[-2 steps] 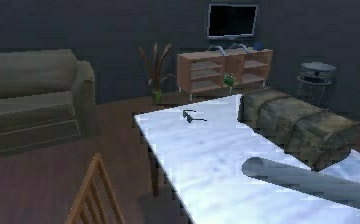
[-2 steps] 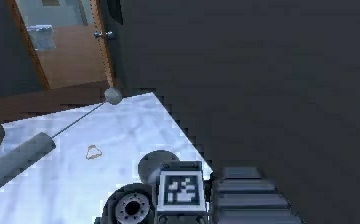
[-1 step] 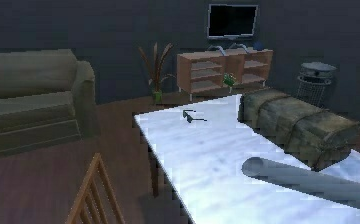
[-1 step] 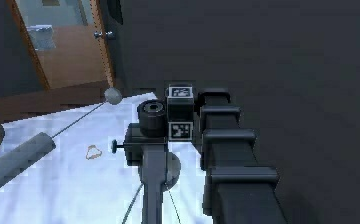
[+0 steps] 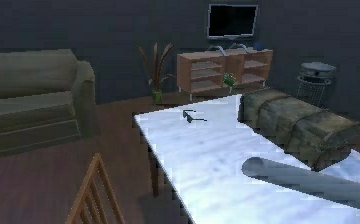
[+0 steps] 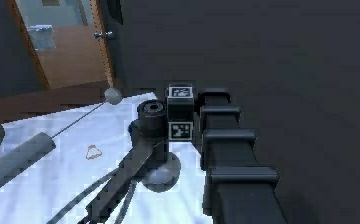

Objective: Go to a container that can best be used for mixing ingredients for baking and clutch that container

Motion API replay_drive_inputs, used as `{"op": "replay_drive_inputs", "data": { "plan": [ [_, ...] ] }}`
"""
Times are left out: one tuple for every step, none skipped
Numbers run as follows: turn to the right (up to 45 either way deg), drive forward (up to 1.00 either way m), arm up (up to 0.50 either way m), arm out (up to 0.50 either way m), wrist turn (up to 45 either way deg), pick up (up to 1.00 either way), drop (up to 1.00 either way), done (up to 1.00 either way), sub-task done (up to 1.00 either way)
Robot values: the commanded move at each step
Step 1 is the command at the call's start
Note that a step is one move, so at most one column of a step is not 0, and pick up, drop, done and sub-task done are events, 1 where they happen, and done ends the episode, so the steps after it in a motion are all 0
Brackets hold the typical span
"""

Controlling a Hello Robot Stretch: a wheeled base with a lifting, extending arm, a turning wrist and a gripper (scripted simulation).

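Bowl [image 6: 164,176], seemingly the grey rounded shape, sits on the white table [image 6: 58,135] close by the gripper [image 6: 116,188] (whether it holds anything cannot be told); probably rigid, light, smooth-sided and somewhat slippery, so its rim looks the surest place to grip.

Dark grey-black gripper [image 6: 116,188]. Under it, tabletop [image 6: 48,170]: white, faint blue-grey marbling. Right of it, marker squares [image 6: 180,93]: white, black marks. Beyond it, door [image 6: 73,50]: orange-brown. Olive sofa [image 5: 33,95]; mottled olive bag [image 5: 298,125].
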Motion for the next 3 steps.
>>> {"op": "replay_drive_inputs", "data": {
  "plan": [
    [0.0, 0.0, 0.0, 0.0, 45.0, 0.0, 0.0, 0.0, 0.0],
    [0.0, 0.0, 0.0, 0.0, 45.0, 0.0, 0.0, 0.0, 0.0],
    [0.0, 0.0, 0.0, 0.0, 33.0, 0.0, 0.0, 0.0, 0.0]
  ]
}}
